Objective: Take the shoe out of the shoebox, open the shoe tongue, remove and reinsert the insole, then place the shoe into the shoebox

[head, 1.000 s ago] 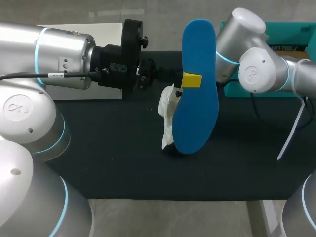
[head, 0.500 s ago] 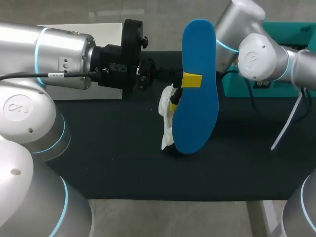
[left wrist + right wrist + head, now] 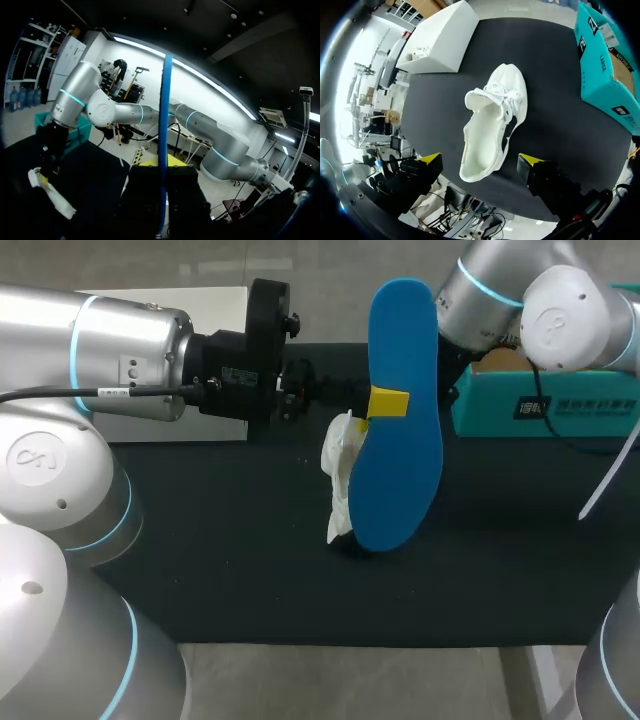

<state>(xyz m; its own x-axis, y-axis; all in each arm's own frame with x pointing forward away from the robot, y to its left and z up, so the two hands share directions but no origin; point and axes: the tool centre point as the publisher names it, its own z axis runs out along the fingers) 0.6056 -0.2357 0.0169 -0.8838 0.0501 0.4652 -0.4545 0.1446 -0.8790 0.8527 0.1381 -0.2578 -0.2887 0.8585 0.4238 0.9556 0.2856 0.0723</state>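
The left gripper (image 3: 388, 401) is clamped on the blue insole (image 3: 400, 470) and holds it upright above the black mat (image 3: 230, 540). One yellow tip presses on the near face, about midway along. From the head camera the insole hides most of the white shoe (image 3: 340, 475) behind it, so only a strip of the upper shows at its side. The left wrist camera sees the insole (image 3: 163, 125) edge-on, as a thin blue line rising between its own fingers (the far finger cannot be made out from the head camera). Off to one side it shows the right arm (image 3: 75, 100) hanging over the shoe (image 3: 52, 195).

Only the right wrist camera shows the whole shoe (image 3: 495, 125). It lies on the mat (image 3: 555, 130) with its opening upward and its tongue (image 3: 477, 97) pulled up. The right gripper (image 3: 480, 160) hovers over the heel end with its fingers wide apart, touching nothing. The teal shoebox (image 3: 602, 65) stands apart from the shoe at the mat's edge. A white box (image 3: 440, 45) sits at the other end of the same edge.
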